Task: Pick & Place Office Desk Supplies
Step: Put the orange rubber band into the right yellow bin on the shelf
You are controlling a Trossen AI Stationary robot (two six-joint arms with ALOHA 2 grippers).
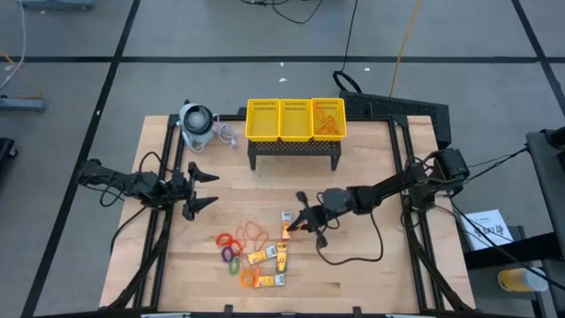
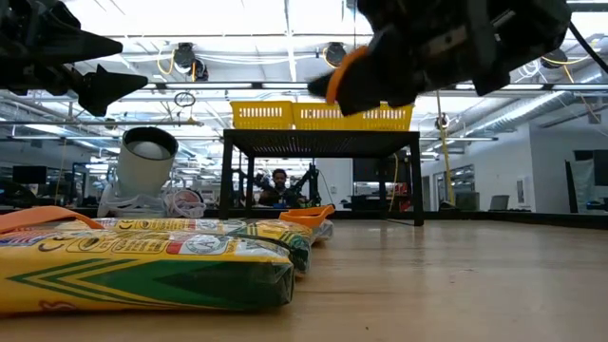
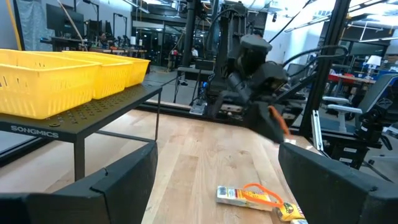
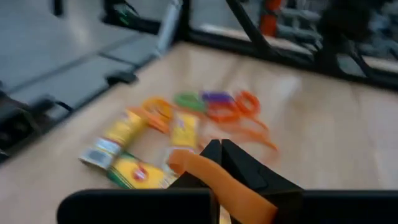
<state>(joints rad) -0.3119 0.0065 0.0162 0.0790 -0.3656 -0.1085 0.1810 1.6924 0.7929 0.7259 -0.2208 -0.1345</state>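
**Right gripper lifts an orange band above the supply cluster**

Table: pale wood, dark frame rails down both sides. Broad bare wood lies between the basket stand and the supplies, and again across the near-right part.

Yellow mesh basket: three compartments, atop a black perforated stand at the far middle edge. The right-hand compartment holds something orange; what exactly, cannot tell.

Round grey-white device: far left, just beside the stand, cord curled at its side.

Left arm: waits over the left side of the table, well apart from the supplies. Left gripper has its fingers spread wide, nothing between them.

Right arm: reaches in from the right edge toward table centre. Right gripper is clamped on a thin orange rubber band, held clear of the wood in the low view, just beside the cluster's right edge. A black cable hangs in a loop from the arm.

Office supplies, near-centre:
- yellow-orange packets, several lying flat, touching or overlapping
- loose orange band loops at the cluster's far side
- small rings, red, purple, green, orange, on the cluster's left
- one small labelled packet apart, near the right gripper
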